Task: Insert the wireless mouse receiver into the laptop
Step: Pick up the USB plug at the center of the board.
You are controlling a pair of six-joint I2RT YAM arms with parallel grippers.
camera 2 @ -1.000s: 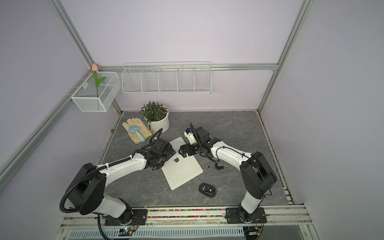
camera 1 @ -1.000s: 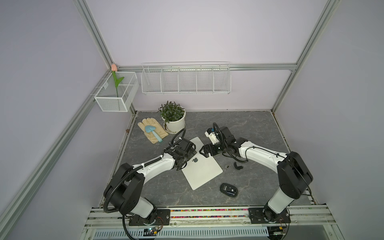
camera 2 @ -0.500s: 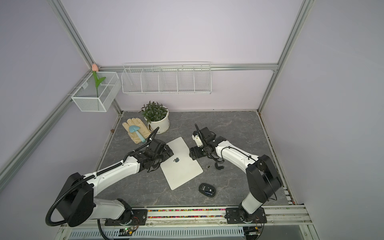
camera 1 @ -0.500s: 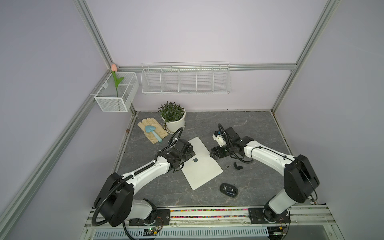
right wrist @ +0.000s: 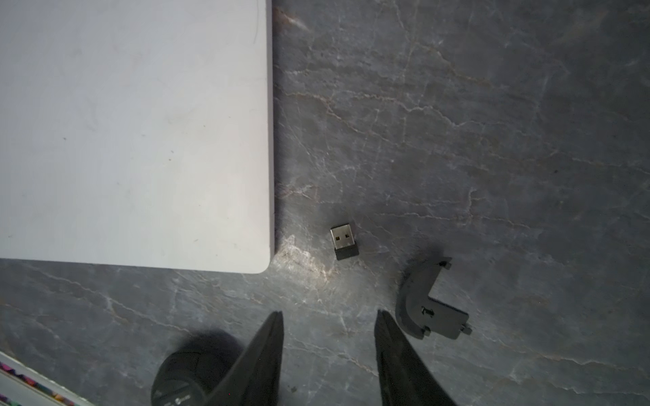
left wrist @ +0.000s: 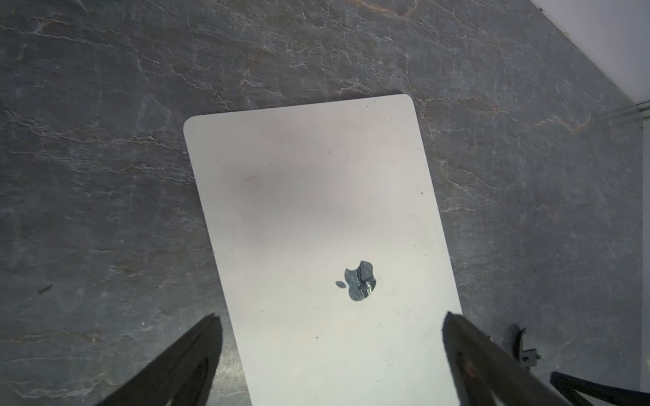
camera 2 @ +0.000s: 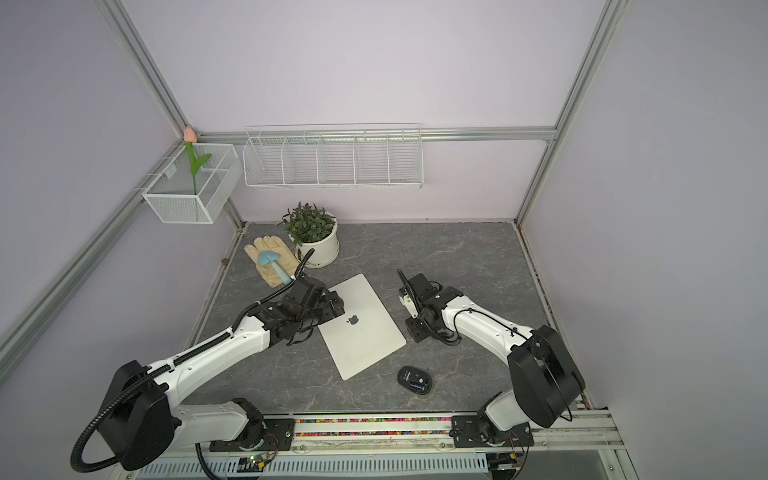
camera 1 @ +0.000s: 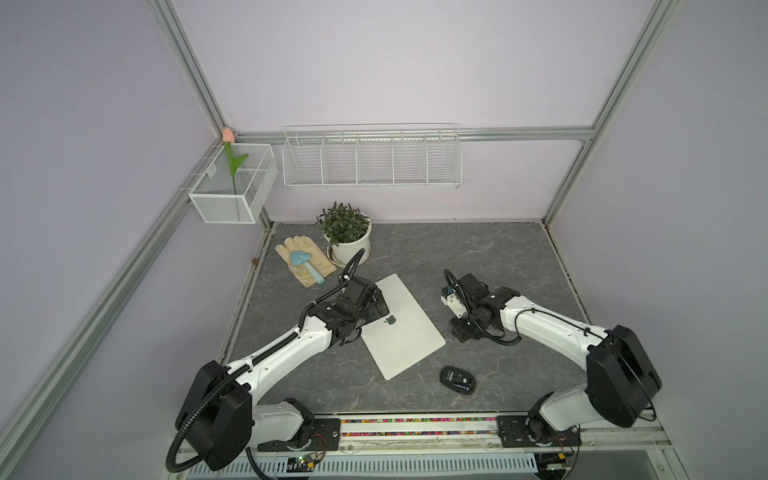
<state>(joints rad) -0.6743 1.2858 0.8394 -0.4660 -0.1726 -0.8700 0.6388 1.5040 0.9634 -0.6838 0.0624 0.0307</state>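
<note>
Left tool (left wrist: pixel 332 321) hangs over the laptop (camera 1: pixel 409 345) lid, jaws at full spread, gripping nothing. Laptop is closed and flat on the bench (camera 1: pixel 478 249), long axis skewed, running far-left to near-right. Apple logo (left wrist: pixel 360 281) mid-lid is the only mark I can make out.

Wireless mouse receiver (right wrist: pixel 344 240) lies flat on the bench just beside the laptop's rounded corner, not touching it. Its long axis runs roughly parallel to the laptop's adjacent edge. Metal plug end points away from the right tool (right wrist: pixel 329 314), dark cap end toward it (two small square holes in the shell face up).

Right tool sits just short of the receiver, jaws partly apart, nothing between them. Curved black cover (right wrist: pixel 425 309) lies near one finger. Black mouse (camera 1: pixel 458 379) sits near the bench's front edge, its marking too small to read.

Bench is dark grey, stone-look, with pale veins. Walls pale lilac, aluminium frame.
</note>
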